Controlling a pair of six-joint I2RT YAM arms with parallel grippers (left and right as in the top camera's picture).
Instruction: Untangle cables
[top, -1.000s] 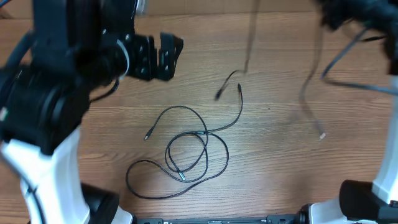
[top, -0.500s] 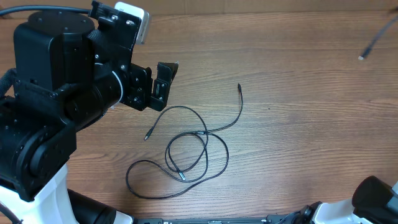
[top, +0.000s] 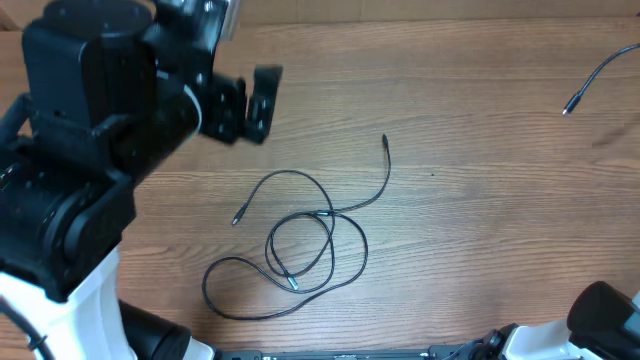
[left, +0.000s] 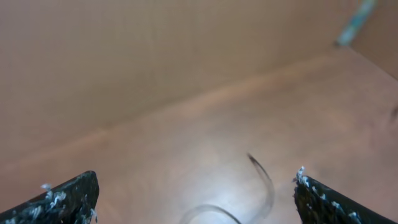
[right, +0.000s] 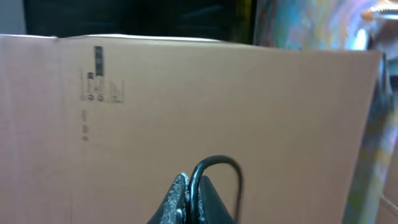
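Thin black cables (top: 300, 240) lie in overlapping loops on the wooden table (top: 480, 220), with one plug end (top: 384, 141) pointing to the back. My left gripper (top: 252, 104) hovers behind and to the left of the loops, open and empty. In the left wrist view its fingertips (left: 69, 198) stand far apart, and a blurred cable (left: 266, 182) lies on the table between them. My right gripper (right: 194, 200) is shut on one thin cable (right: 219, 163), which arches up out of the jaws. A free cable end (top: 590, 84) hangs at the far right of the overhead view.
A cardboard wall (right: 186, 93) runs along the back of the table. The bulky left arm (top: 90, 150) covers the left side. The right arm's base (top: 605, 318) sits at the front right corner.
The lifted cable has been carried off to the far right, leaving only its end in view. My left gripper has drifted a little toward the back. The loops on the table have not moved.
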